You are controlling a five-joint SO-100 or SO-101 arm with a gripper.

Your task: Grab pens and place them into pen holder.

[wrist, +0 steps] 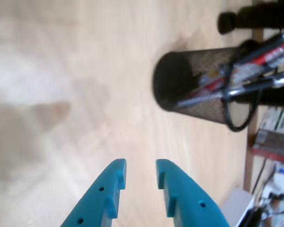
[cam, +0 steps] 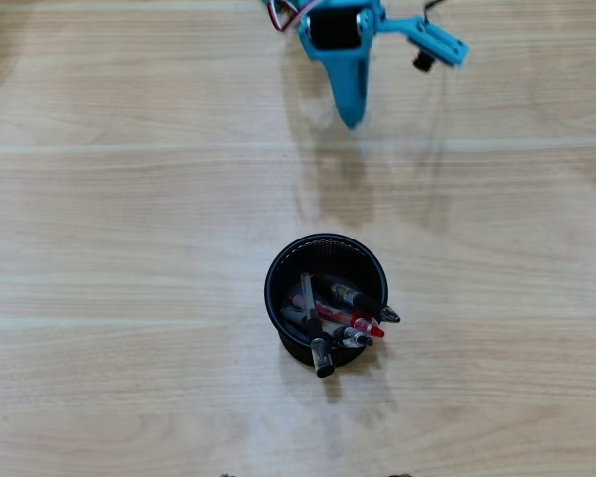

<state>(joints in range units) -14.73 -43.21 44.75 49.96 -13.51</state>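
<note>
Pens [cam: 340, 316] are seen standing bunched in a black mesh holder [cam: 278, 268], which sits upright on the wooden table [cam: 99, 199] near the middle of the overhead view. Their tips lean over the holder's rim toward the lower right in that view; black, red and clear barrels can be told apart.

In the wrist view, which lies on its side, the blue gripper [wrist: 140, 172] is shown nearest, at the bottom edge, its two fingers parted by a narrow gap with nothing held between them. Bare table is seen between it and the holder [wrist: 180, 85], which lies well apart from it. No loose pen is seen on the table.

Beyond the table edge, blurred clutter [wrist: 274, 137] is visible at the right of the wrist view; it cannot be identified.
</note>
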